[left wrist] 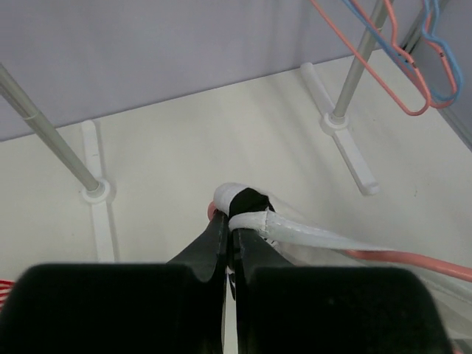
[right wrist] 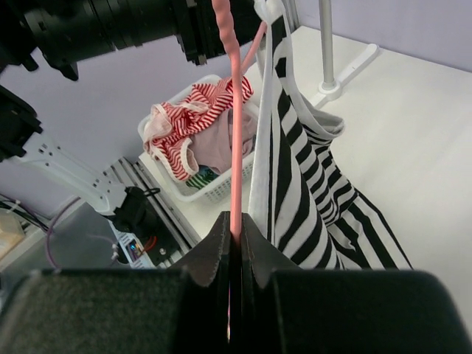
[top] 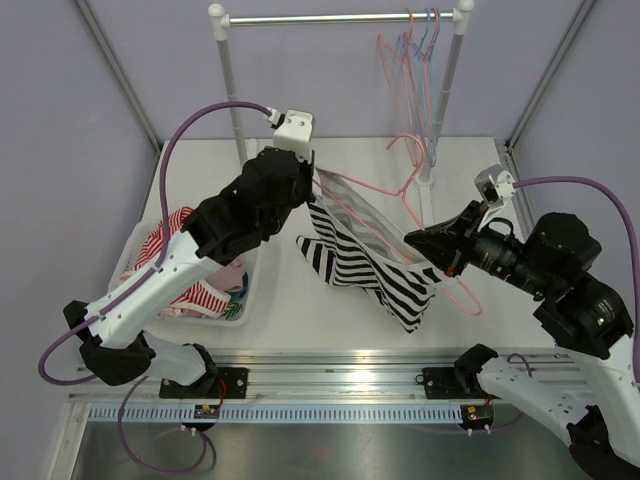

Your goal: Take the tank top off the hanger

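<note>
A black-and-white striped tank top (top: pixel 370 262) hangs on a pink hanger (top: pixel 375 190) held above the table. My left gripper (top: pixel 312 176) is shut on the top's white-edged strap (left wrist: pixel 254 214) at the hanger's left end. My right gripper (top: pixel 412 240) is shut on the pink hanger's bar (right wrist: pixel 234 147) at its right end. In the right wrist view the striped top (right wrist: pixel 310 192) drapes just right of the bar. In the left wrist view the pink bar (left wrist: pixel 413 262) runs off to the right under the strap.
A white basket (top: pixel 245 300) of red-striped and pink clothes (top: pixel 175 235) stands at the left. A clothes rail (top: pixel 340 18) at the back carries several pink and blue hangers (top: pixel 415 50); its posts (top: pixel 232 85) stand on the table.
</note>
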### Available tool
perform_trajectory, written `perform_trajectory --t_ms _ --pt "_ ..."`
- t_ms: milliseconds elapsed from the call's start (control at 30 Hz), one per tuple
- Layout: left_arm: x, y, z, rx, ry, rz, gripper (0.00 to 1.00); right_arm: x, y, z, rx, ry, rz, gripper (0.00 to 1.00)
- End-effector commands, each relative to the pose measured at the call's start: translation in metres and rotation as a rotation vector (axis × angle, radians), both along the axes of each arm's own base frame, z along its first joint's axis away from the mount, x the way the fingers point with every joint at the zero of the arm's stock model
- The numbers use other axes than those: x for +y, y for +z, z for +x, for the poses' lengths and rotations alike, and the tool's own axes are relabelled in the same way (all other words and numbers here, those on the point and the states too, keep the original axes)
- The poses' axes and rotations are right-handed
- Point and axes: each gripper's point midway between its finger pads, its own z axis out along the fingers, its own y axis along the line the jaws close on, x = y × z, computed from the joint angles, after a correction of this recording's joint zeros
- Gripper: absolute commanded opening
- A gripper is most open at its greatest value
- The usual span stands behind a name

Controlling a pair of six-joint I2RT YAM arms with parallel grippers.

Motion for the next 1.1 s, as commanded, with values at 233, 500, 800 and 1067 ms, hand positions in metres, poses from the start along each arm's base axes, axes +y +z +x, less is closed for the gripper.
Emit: perform_trajectory --t_ms 233,500,800,1067 --pt "0.096 -0.014 0.03 0.132 0.294 -0.247 0.0 0.001 -0.006 -0.035 -0.212 0.152 0.027 0.0" --pt "0.065 0.0 0.018 0.144 0.088 -0.296 0.0 0.011 -0.02 -0.016 -0.151 0.144 -0.018 0.0" --pt "0.072 -0.014 0.012 0.164 0.103 -0.277 0.0 0.005 -0.003 -0.016 -0.283 0.094 0.086 0.0" --pt "0.03 -0.022 -0.019 0.213 -0.15 -0.47 0.0 -0.004 0.018 -0.005 -0.438 -0.005 0.339 0.0"
